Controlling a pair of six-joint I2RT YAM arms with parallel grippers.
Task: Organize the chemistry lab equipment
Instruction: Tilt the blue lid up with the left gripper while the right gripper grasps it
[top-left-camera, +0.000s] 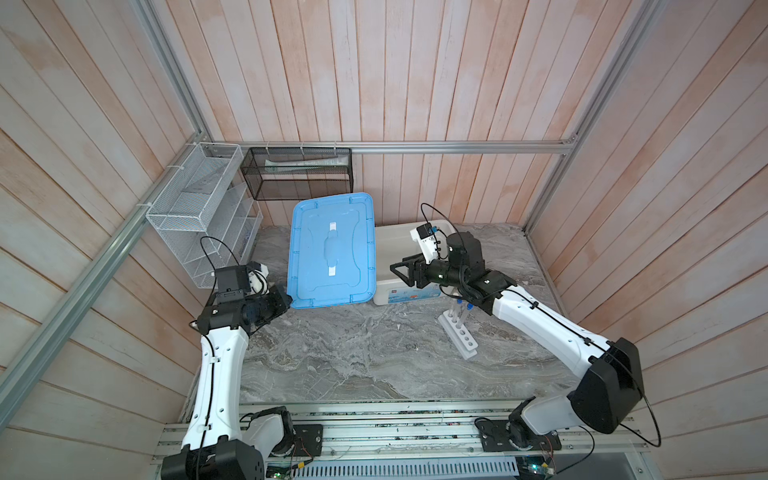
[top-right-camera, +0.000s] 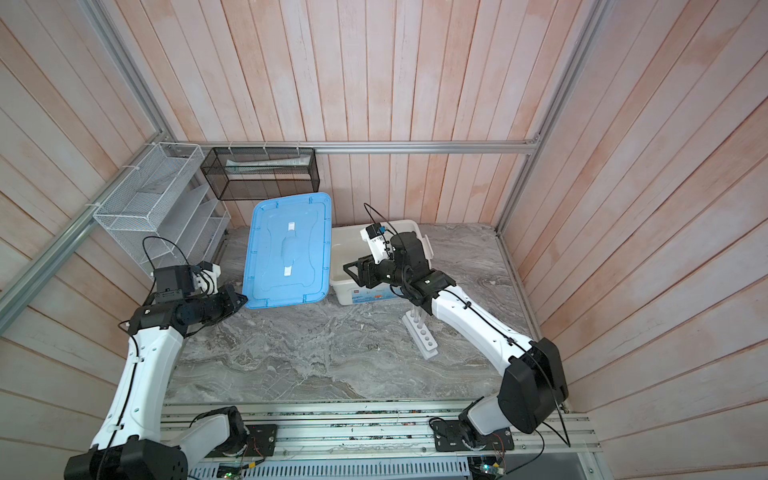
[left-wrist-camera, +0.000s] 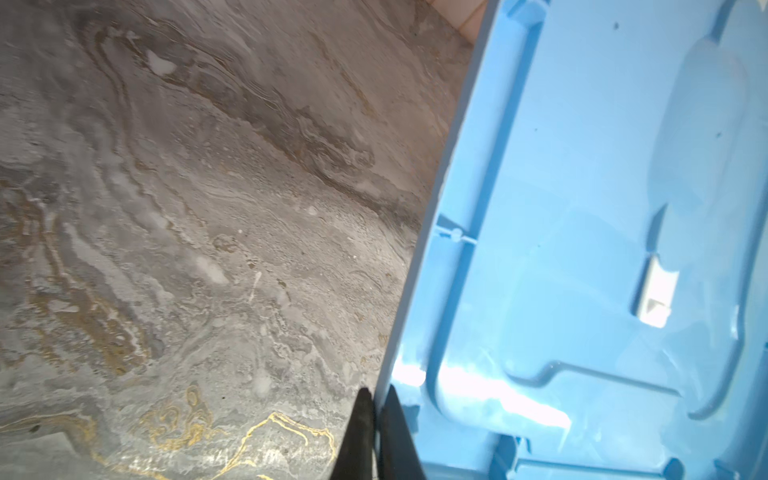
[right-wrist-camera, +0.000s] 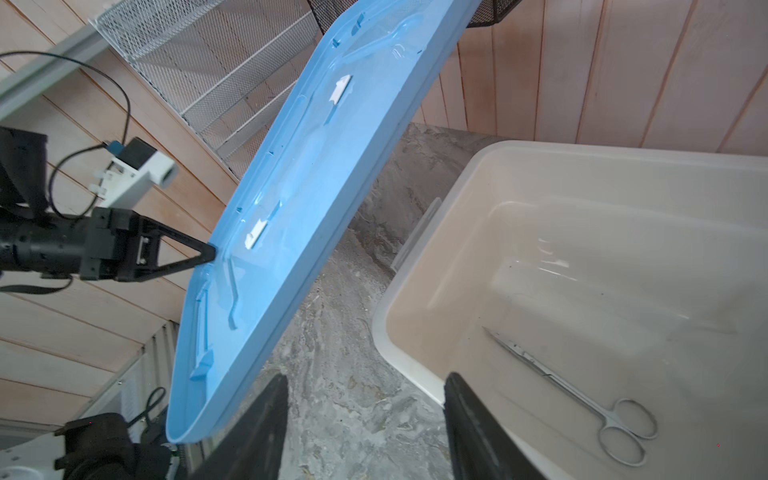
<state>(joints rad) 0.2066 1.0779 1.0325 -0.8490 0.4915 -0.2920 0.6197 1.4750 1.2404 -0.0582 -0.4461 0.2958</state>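
Note:
My left gripper (top-left-camera: 287, 300) (left-wrist-camera: 376, 397) is shut on the near left rim of the blue lid (top-left-camera: 332, 253) (left-wrist-camera: 582, 208), which it holds tilted up beside the white bin (top-left-camera: 415, 224) (right-wrist-camera: 582, 153). The right wrist view shows that grip from the side, with the lid (right-wrist-camera: 311, 187) slanting upward. My right gripper (top-left-camera: 398, 270) (right-wrist-camera: 368, 378) is open and holds nothing, above the gap between lid and bin. Small steel scissors (right-wrist-camera: 573, 392) lie on the bin's floor. A white rack (top-left-camera: 457, 334) (top-right-camera: 420, 337) stands on the table under my right forearm, with blue-capped tubes (top-left-camera: 463, 308) upright in its far holes.
A white wire-mesh rack (top-left-camera: 195, 203) hangs on the left wall and a black mesh rack (top-left-camera: 297, 174) on the back wall, just behind the lid's far edge. Marble tabletop (top-left-camera: 353, 357) stretches between the arms to the front rail.

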